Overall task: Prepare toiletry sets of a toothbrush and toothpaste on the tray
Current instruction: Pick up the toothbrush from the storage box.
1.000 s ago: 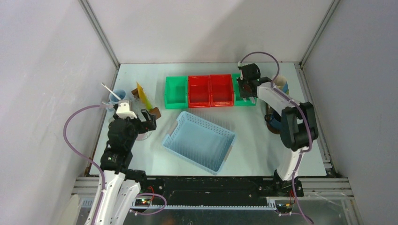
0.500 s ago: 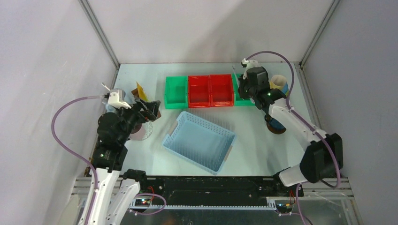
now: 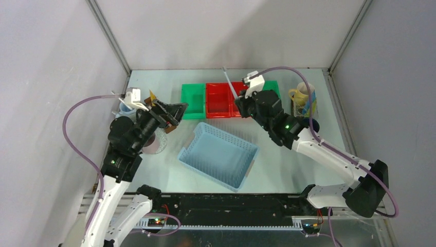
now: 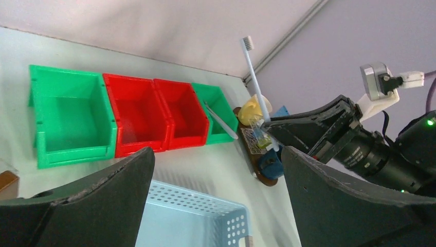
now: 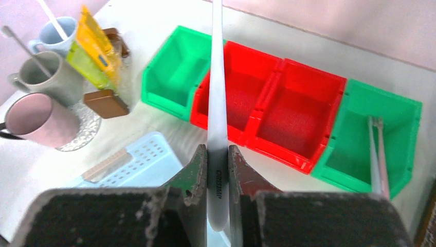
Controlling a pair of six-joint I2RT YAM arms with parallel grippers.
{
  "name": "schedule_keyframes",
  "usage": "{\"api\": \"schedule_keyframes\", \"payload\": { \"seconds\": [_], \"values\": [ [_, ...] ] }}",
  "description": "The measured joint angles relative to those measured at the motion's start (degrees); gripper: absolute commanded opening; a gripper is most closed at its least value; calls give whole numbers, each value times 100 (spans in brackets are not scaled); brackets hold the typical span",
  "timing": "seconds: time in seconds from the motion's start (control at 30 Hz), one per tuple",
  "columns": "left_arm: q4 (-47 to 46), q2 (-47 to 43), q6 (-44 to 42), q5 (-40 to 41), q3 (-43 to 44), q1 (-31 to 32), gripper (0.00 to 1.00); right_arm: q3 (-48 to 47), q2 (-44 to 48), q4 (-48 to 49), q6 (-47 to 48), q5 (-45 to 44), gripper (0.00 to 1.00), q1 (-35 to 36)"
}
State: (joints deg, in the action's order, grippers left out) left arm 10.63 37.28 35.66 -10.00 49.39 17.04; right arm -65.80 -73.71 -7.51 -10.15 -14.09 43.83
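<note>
Pinched between the right jaws, close to its butt end: a pale toothbrush (image 5: pixel 217 103), nearly upright with the bristle head at the top, held above the two red bins (image 3: pixel 218 100) and touching neither. On either side of the red pair, a green bin; in the right-hand green bin (image 5: pixel 380 128), two more thin toothbrushes (image 5: pixel 375 154) lying side by side, one whitish, one pinkish. Left jaws spread wide, gripping nothing, hanging above the bench (image 3: pixel 159 177) near the left-hand green bin (image 3: pixel 193 101) and facing across the row of bins. At the far right of the bench, the dark brown tray (image 4: pixel 262 180), carrying a cream mug (image 3: pixel 302 94) at its far end and a dark blue mug (image 4: pixel 270 165) nearer the arms, with small coloured tubes (image 4: pixel 255 139) between the two. At the far left, off the tray, a pale blue mug (image 5: pixel 56 33) and a grey mug (image 5: pixel 49 77), each with a thin handle standing in it, and a pink mug (image 5: pixel 36 121) at the edge of a clear round mat (image 5: pixel 87 126). Just beside these, upright yellow-and-green packets (image 5: pixel 92 54) and a small brown block (image 5: pixel 105 103). In the middle of the bench, nearer the arms than the bins, a light blue perforated basket (image 3: pixel 218 154), set askew.
</note>
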Motion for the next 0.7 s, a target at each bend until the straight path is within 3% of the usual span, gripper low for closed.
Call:
{"api": "schedule_keyframes", "payload": {
  "seconds": [0.3, 0.7],
  "values": [
    [-369, 435, 424, 363, 24, 695, 89, 31, 4, 625, 310, -697, 0, 1217],
    [-1001, 935, 911, 518, 24, 1187, 75, 35, -151, 1152, 774, -1244, 0, 2011]
  ]
}}
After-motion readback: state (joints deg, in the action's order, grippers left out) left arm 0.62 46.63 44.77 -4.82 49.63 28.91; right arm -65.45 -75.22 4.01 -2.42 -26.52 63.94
